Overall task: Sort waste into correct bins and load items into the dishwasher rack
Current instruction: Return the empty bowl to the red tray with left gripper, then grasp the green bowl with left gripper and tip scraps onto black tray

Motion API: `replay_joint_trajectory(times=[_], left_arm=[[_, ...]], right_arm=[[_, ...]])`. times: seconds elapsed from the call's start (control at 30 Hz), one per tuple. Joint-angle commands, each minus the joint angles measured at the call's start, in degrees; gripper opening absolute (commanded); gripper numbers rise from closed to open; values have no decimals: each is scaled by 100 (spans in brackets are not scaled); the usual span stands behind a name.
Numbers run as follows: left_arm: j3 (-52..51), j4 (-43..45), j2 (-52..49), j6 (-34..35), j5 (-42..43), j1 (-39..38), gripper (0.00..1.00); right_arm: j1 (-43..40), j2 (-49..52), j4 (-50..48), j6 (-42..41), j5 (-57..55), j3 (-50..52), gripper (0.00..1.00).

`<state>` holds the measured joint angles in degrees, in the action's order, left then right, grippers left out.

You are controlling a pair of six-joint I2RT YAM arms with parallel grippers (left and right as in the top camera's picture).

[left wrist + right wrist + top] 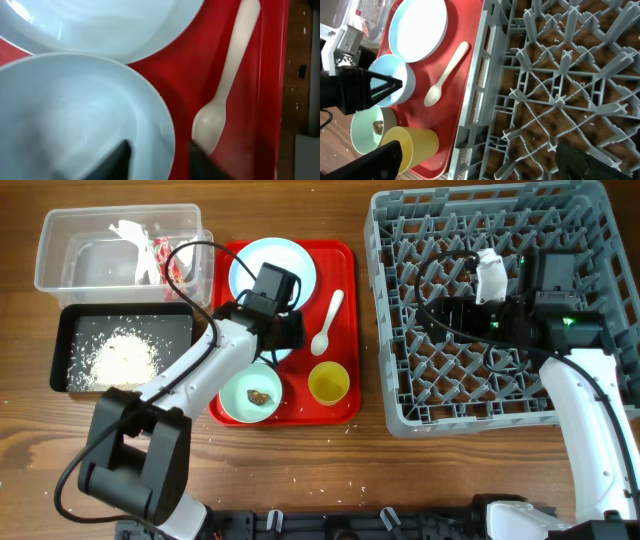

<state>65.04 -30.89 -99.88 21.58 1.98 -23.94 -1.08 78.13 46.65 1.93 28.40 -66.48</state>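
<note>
My left gripper (285,335) (159,145) is open and straddles the rim of the small white bowl (75,115) (395,80) on the red tray: one finger is inside the bowl, the other outside. The round pale plate (272,265) lies behind the bowl. The white spoon (328,320) lies to its right. The yellow cup (328,383) and the teal bowl (250,395) holding a small brown lump (260,396) stand at the tray's front. My right gripper (445,310) (480,160) is open and empty above the grey dishwasher rack (480,410).
The clear tub (60,250) at the far left holds the red-and-white wrapper (160,255). The black tray (70,330) in front of it holds white rice crumbs (125,358). The red tray (345,300) lies between the bins and the rack. Crumbs dot the table.
</note>
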Motion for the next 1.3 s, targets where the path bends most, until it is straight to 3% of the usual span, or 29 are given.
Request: replay_joint_trajectory(times=[0.0,0.1,0.27,0.43,0.57,0.63,0.77,1.17,1.27], left_arm=[[525,-131,197,-33,-138,22,55],[1099,-957,503,17,-142,22,59],[999,-2662,601,1005,-129,-57,53],[-79,-2385,601,1193,-15,-494,51],[-778,-1703,601,1196,-11,-597,40],[-994,-1565,601,1193,-17,-590,32],[-1027,-1296,603,1191,-13,-588,4],[389,-2750,1930,1191,367,-531,4],[389,-2839,2594,1191,658,-48,4]], right_arm=[[-2,11,-24,-44,-44,-63,100],[-2,11,0,-44,-44,-63,99],[-2,11,9,-42,-42,-63,100],[-2,11,11,-44,-39,-63,100],[-2,11,37,-46,-37,-63,100],[-2,11,55,-46,-39,-63,100],[-2,11,52,-44,-39,-63,100],[-2,11,-116,-48,-59,-63,100],[-2,11,-118,-55,-59,-63,100]])
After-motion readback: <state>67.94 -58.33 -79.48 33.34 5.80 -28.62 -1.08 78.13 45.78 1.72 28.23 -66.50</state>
